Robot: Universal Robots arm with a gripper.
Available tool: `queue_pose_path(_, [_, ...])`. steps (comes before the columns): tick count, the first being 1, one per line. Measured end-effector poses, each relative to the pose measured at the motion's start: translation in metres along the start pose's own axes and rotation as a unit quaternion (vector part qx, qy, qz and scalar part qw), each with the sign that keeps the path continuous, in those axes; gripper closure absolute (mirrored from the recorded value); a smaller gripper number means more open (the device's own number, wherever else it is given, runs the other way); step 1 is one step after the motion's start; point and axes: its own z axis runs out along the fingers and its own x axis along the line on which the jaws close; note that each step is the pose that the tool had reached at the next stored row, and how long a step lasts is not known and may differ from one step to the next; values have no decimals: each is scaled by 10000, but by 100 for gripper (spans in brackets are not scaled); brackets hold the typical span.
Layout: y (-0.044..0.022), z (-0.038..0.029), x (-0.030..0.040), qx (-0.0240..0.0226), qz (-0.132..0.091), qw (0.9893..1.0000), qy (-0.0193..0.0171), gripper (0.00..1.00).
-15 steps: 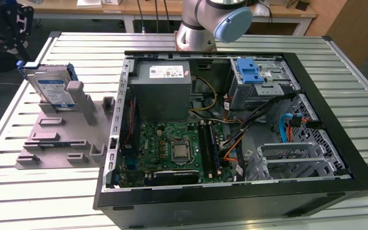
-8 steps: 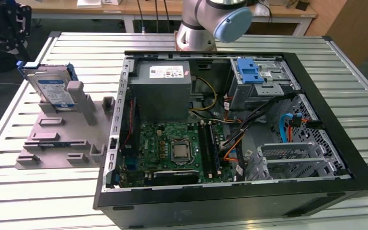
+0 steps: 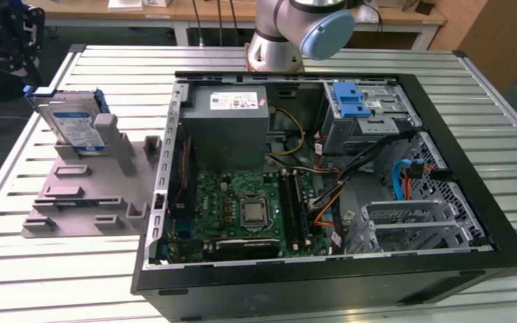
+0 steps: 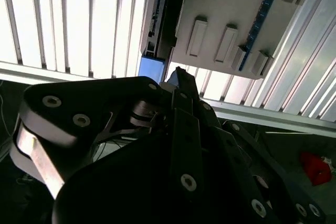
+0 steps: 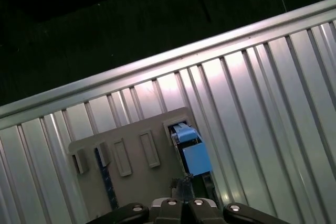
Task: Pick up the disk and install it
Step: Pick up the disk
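Gripper [image 4: 178,74] linkage sat closest to the lens in the second wrist view, dark and seen side-on. Couldn't tell whether it was spread or pressed together, and nothing was visibly pinched. Past its tip was the disk [image 4: 161,19], viewed along its edge, standing in the grey stand [image 4: 226,9] on the slatted table [image 4: 79,24]. A blue frame corner showed just beyond the tip. Gripper was near the disk; contact unclear.

First wrist view: disk [image 5: 191,153] stood upright in a corner slot of the stand [image 5: 131,135], blue edge facing the camera, gripper [image 5: 182,182] just beside it. Stand sat near the table [image 5: 252,103] edge, with a dark drop-off beyond.

Exterior view: disk [image 3: 70,124] stood upright at the far end of the stand [image 3: 88,195], at the exterior view's left. It was well apart from the drive bay [image 3: 366,114] inside the open computer case [image 3: 330,289]. Not installed yet.

Handling, my read: stiff, dense for its size, and shock-sensitive. The smooth metal faces were likely slick. The plastic frame probably flexes. Best hold looked to be across the two flat faces, on the part sticking up above the slot.

Room: open air above the disk. A stand post [image 3: 106,131] stood just beside one face, and the slot walls hemmed in the lower part. The case wall was just beside the stand. Cables [image 3: 366,161] crowded the bay corner, so clearance there looked tight.
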Motion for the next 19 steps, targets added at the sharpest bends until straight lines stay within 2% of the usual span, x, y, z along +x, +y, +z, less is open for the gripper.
queue_pose_path(3, [-1,7,0,42,-107,9999,-17,89])
queue_pose_path(6, [-1,16,0,42,-328,9995,-14,89])
queue_pose_path(9, [0,22,0,38,-569,9984,-10,89])
queue_pose_path(17, [46,27,9,40,-607,9981,-10,89])
queue_pose_path(18, [49,28,7,39,-607,9981,-10,89])
queue_pose_path(19, [52,29,4,40,-607,9981,-10,84])
